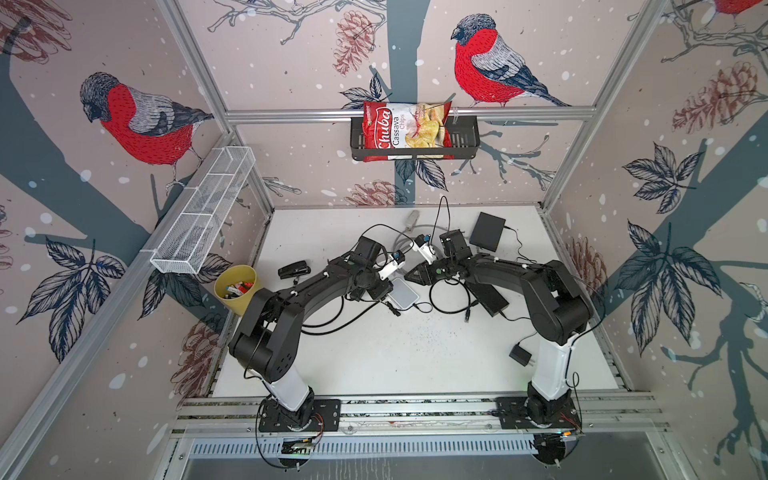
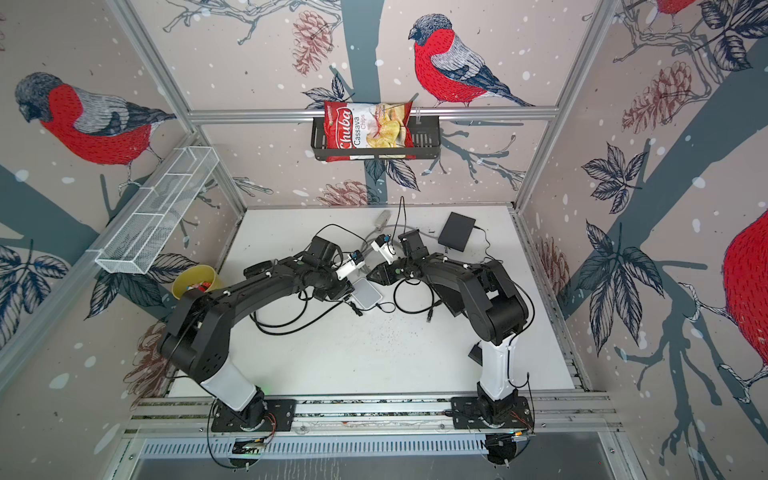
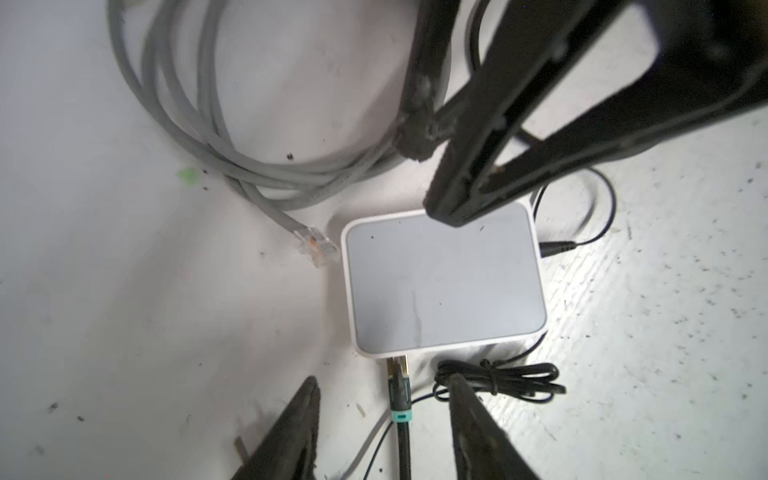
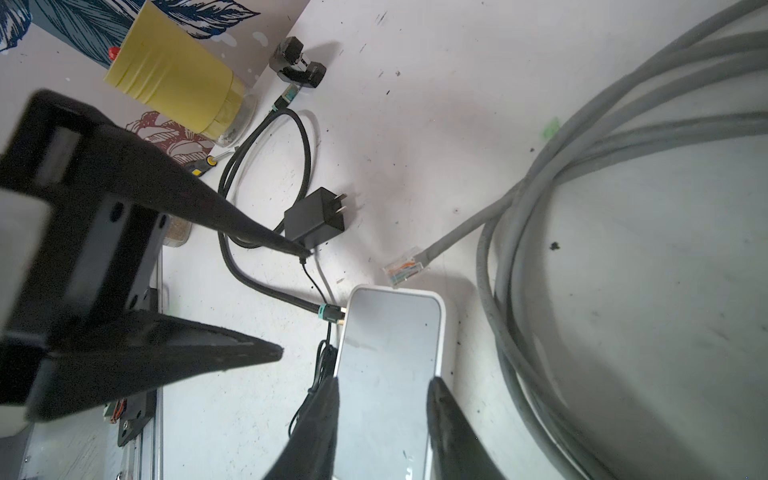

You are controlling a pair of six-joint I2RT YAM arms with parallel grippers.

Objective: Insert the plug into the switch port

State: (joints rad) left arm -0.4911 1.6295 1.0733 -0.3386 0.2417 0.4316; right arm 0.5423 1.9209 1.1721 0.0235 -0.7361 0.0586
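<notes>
Near the middle of the table (image 1: pixel 374 361), a little toward its far edge: small white switch (image 3: pixel 444 282), lying flat, grey face up. Seated in a port on the side turned toward the front edge: black plug (image 4: pixel 330 312) with a teal collar, metal end partly showing, black lead trailing off toward the left edge. Left gripper (image 3: pixel 383 379) just short of that plug, jaws well apart, one on each side of the lead, touching neither plug nor lead, gripping nothing. Right gripper (image 4: pixel 382 382) over the switch from the opposite end, jaws part open, nothing between them; one fingertip above the switch's far edge, contact impossible to tell. Just beside a far corner of the switch, not inserted: clear connector (image 3: pixel 316 246) of a coiled grey cable (image 3: pixel 199 137). At the left edge: yellow cup (image 1: pixel 236 286).
</notes>
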